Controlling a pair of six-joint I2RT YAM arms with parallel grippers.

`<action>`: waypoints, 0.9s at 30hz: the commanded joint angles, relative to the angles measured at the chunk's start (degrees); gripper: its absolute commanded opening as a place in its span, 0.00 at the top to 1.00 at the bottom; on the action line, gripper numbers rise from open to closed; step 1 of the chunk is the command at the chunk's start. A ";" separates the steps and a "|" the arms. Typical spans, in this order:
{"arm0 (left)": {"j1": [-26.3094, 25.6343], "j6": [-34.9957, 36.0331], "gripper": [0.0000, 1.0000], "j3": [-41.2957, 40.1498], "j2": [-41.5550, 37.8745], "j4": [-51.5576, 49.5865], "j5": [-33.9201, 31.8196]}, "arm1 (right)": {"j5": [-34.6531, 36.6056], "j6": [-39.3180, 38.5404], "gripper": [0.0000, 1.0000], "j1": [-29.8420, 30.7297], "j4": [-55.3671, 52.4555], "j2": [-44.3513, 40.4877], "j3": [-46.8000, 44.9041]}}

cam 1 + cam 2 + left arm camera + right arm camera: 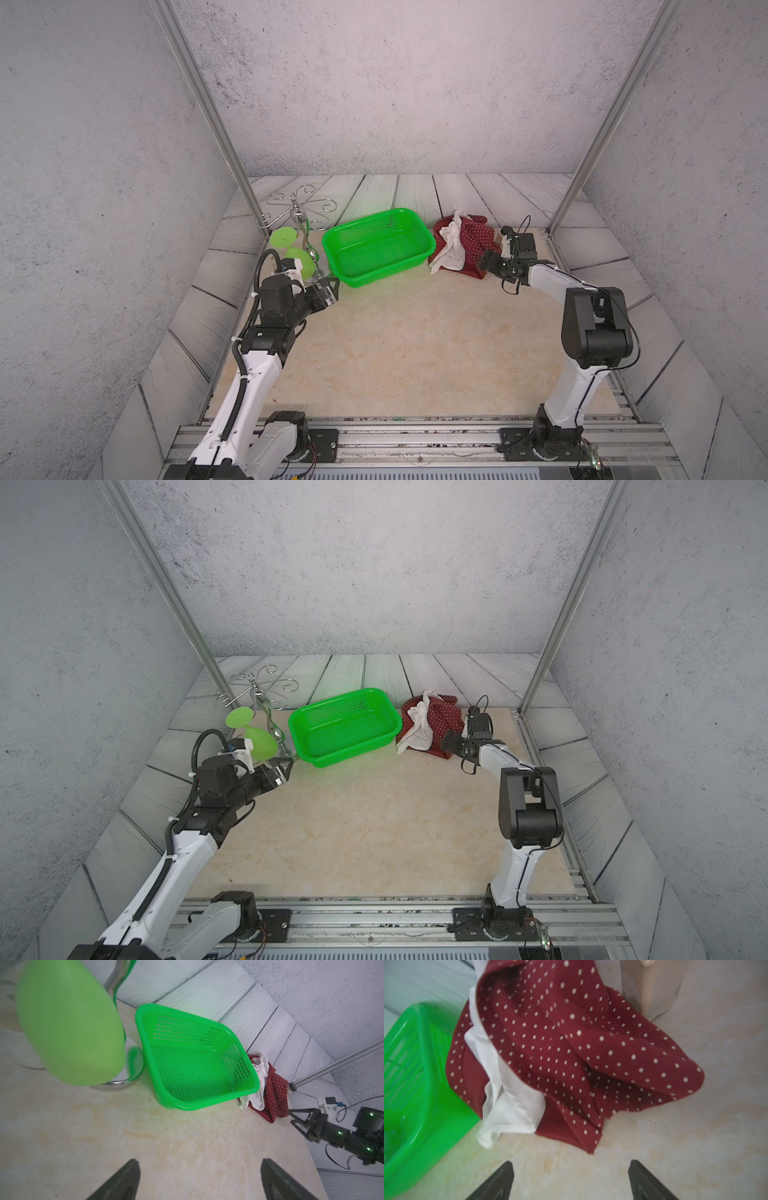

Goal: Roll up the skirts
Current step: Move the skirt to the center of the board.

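The skirts show as one dark red skirt (471,243) with white polka dots, crumpled on the table just right of the green basket, in both top views (446,721). Its white lining (508,1105) spills out on the basket side. My right gripper (484,262) hovers at the skirt's near right edge, open, with only bare table between its fingers (570,1162). The skirt (571,1053) lies just ahead of those fingers, apart from them. My left gripper (332,291) is open and empty over the table near the basket's front left corner (199,1160).
A green mesh basket (390,271) stands empty at mid-table. Left of it, a green plastic goblet (299,259) hangs on a chrome wire rack (299,203), close to my left wrist. A beige pouch (652,987) stands behind the skirt. Metal frame posts (569,208) flank the back.
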 commanded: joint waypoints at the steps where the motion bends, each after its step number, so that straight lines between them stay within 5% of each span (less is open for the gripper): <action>1: -0.15 -3.25 0.07 -0.61 -0.42 -0.36 2.85 | 0.80 -0.20 0.17 -0.19 -6.60 6.14 5.16; 11: -0.23 -4.93 0.07 -0.92 0.76 0.57 4.12 | 1.10 2.59 0.25 0.12 -9.39 14.95 12.18; 14: -0.53 -5.11 0.07 -0.66 1.31 0.66 4.45 | 0.86 2.68 0.35 0.16 -10.84 17.10 14.53; 17: -0.71 -5.41 0.07 -0.41 1.51 0.65 4.71 | -0.91 2.53 0.56 0.15 -7.83 15.96 12.80; 21: -1.31 -6.17 0.07 -0.39 1.62 2.52 6.01 | -2.55 1.61 0.87 0.18 -3.96 9.71 8.07; 27: -5.88 -7.21 0.08 0.43 2.00 6.33 8.66 | -8.76 3.59 0.95 0.51 -3.42 -14.82 -7.46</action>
